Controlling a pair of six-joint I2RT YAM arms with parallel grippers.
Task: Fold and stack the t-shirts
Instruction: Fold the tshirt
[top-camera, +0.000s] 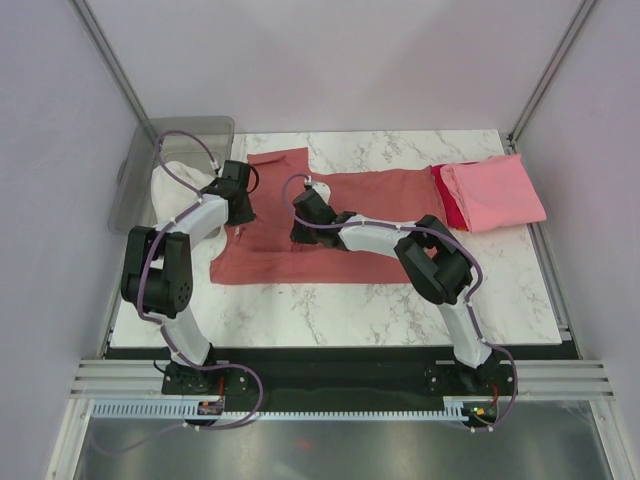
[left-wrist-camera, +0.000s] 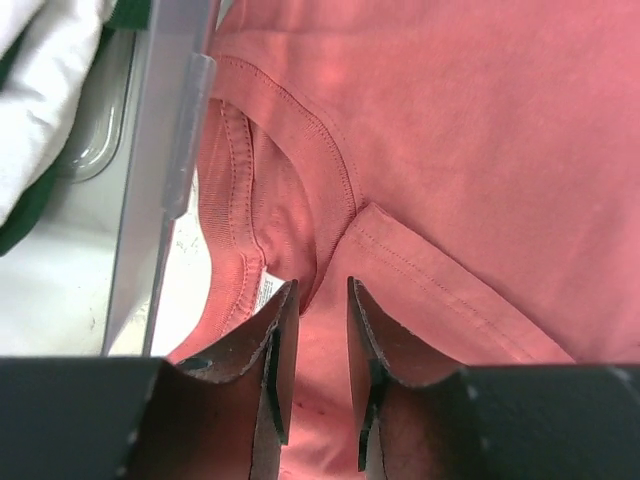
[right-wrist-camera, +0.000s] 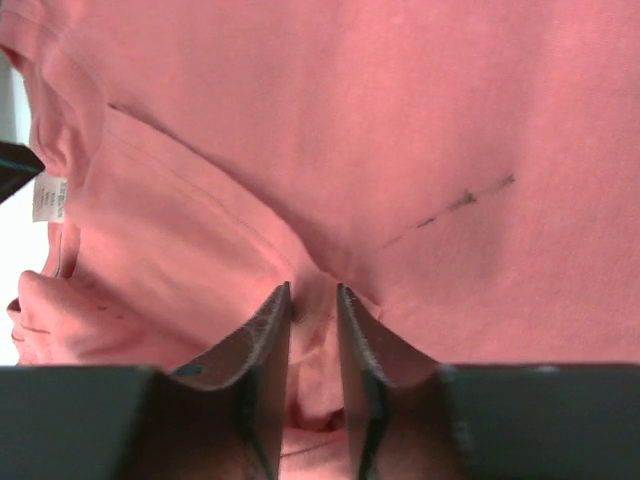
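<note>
One salmon shirt (top-camera: 400, 195) lies partly folded. Left gripper (left-wrist-camera: 322, 285) hovers right by its collar (left-wrist-camera: 300, 130), jaws narrowly apart, nothing pinched. Right gripper (right-wrist-camera: 313, 288) sits mid-cloth, gap narrow, wrinkles running to its tips; grip unclear. Likely both placed to gather a fold. Pink shirt (top-camera: 495, 195), folded, lies well off to its right.

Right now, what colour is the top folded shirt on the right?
Light pink t-shirt; shows best in top view.
</note>
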